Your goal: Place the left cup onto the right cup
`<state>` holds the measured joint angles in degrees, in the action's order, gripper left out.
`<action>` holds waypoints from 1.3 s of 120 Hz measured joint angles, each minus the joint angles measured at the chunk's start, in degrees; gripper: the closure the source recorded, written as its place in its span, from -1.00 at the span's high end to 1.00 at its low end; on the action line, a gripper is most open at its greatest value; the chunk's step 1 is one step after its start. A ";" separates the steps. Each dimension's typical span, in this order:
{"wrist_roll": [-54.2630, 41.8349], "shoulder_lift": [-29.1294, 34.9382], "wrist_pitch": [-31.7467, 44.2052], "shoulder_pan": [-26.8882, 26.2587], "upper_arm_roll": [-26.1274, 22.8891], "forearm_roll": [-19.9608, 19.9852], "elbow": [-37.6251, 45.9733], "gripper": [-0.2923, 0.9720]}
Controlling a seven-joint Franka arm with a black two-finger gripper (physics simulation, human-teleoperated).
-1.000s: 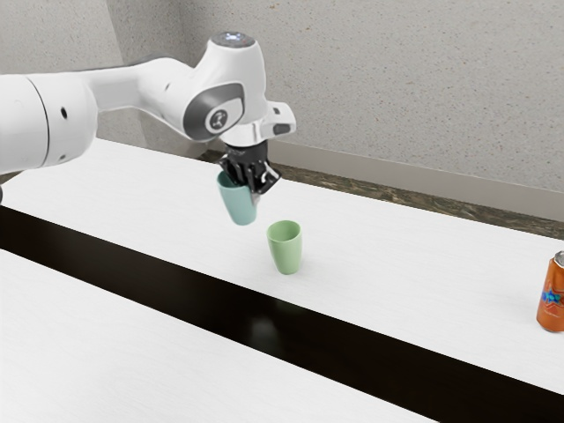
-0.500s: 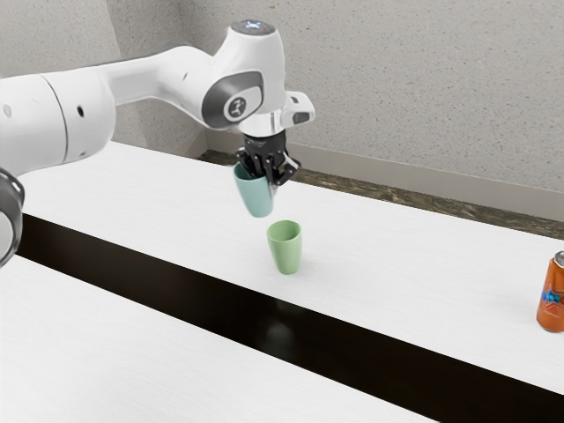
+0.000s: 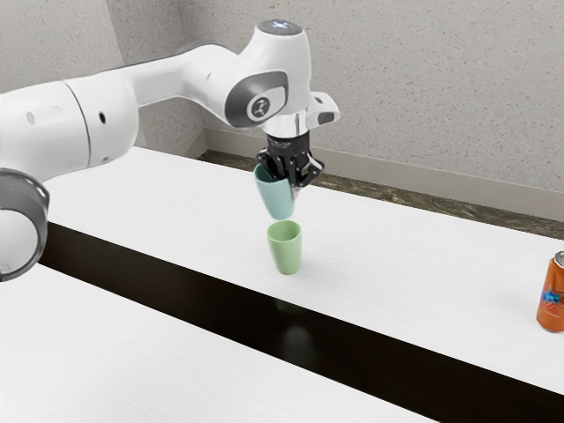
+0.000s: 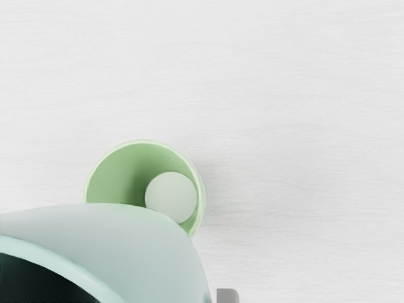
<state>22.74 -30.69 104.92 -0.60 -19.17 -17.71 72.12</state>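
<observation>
The gripper pinches a tilted teal cup just above the green cup; an orange can stands well right, cropped.

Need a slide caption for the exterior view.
Franka pincer holds a tilted teal cup above the upright green cup on the white table; orange can stands apart.

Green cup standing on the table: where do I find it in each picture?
Exterior view: green cup stands mid-picture on the table, just under the held teal cup.
Wrist view: green cup seen from above, mouth open, partly hidden by the teal cup.
Shared landmark: the teal cup.
</observation>
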 joint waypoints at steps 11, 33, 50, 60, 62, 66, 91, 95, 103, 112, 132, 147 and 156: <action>0.52 -1.06 -0.07 -0.01 0.33 -0.20 -0.31 -0.70; 1.25 -2.46 0.11 0.07 1.31 -0.38 -1.58 -0.70; 1.43 -4.19 -0.09 0.03 1.42 -0.45 -4.56 -0.70; 1.51 -4.82 -0.23 0.00 1.41 -0.46 -5.16 -0.70; 1.52 -4.93 -0.25 0.00 1.42 -0.47 -5.20 -0.70; 1.55 -5.09 -0.28 0.00 1.42 -0.47 -5.25 -0.70; 1.69 -6.42 0.01 0.07 1.41 -0.43 -5.36 -0.70; 1.71 -6.67 0.09 0.07 1.41 -0.43 -5.38 -0.70; 1.75 -7.09 0.42 0.07 1.41 -0.45 -5.39 -0.70; 1.79 -7.65 0.85 0.11 1.41 -0.46 -5.46 -0.70; 1.87 -8.20 1.59 0.09 1.42 -0.48 -5.48 -0.70; 1.92 -8.85 2.08 0.09 1.43 -0.45 -5.41 -0.70; 1.94 -9.15 2.26 0.12 1.46 -0.43 -5.36 -0.70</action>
<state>24.68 -39.84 107.18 -0.48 -17.71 -18.14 66.76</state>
